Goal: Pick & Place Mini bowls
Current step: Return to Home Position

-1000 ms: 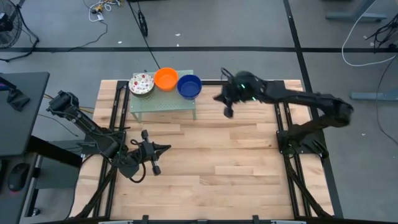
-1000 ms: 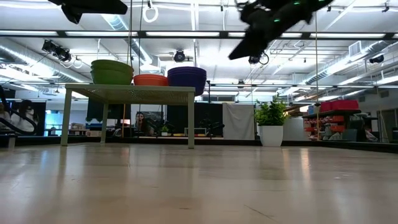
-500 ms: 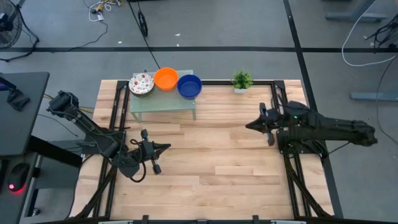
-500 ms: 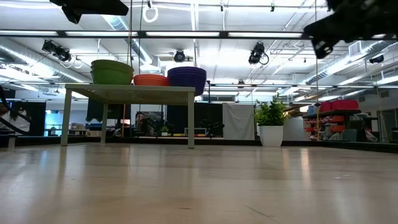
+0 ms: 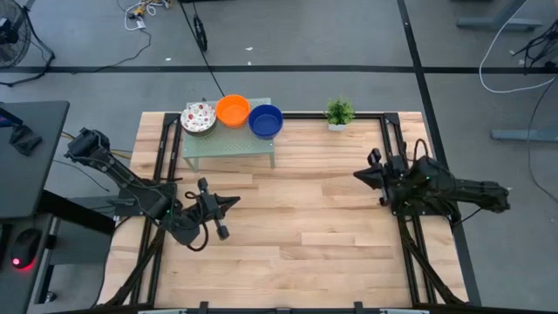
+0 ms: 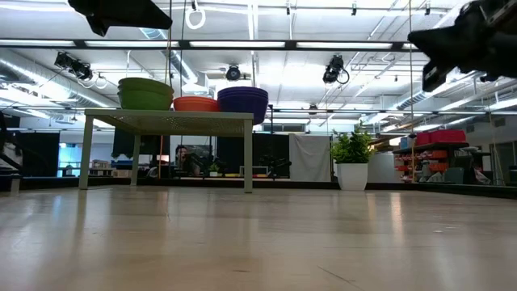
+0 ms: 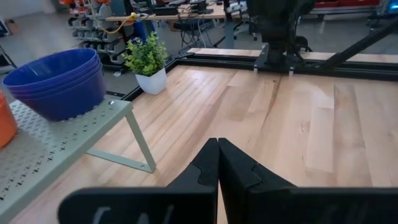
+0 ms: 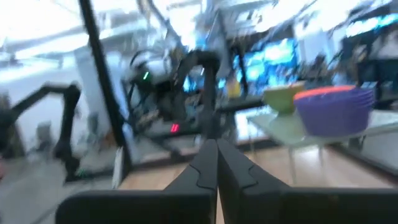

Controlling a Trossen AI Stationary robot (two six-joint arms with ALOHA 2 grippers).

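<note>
Three stacks of mini bowls stand side by side on a small green perforated stand at the table's far left: white with red speckles, orange and blue. The low view shows the same stacks as green-sided, orange and blue. My left gripper is shut and empty, high over the table on the near side of the stand, pointing right. My right gripper is shut and empty, above the table's right half, pointing left. The blue stack also shows in the left wrist view.
A small potted plant stands at the far edge, right of the stand, and also shows in the low view. Black frame rails run along the table's left and right sides. Bare wood lies between the two grippers.
My right arm has swung back from beside the blue bowls at the far edge toward the table's right side and nearer, uncovering the plant. It carries nothing. The bowls have stayed where they were.
</note>
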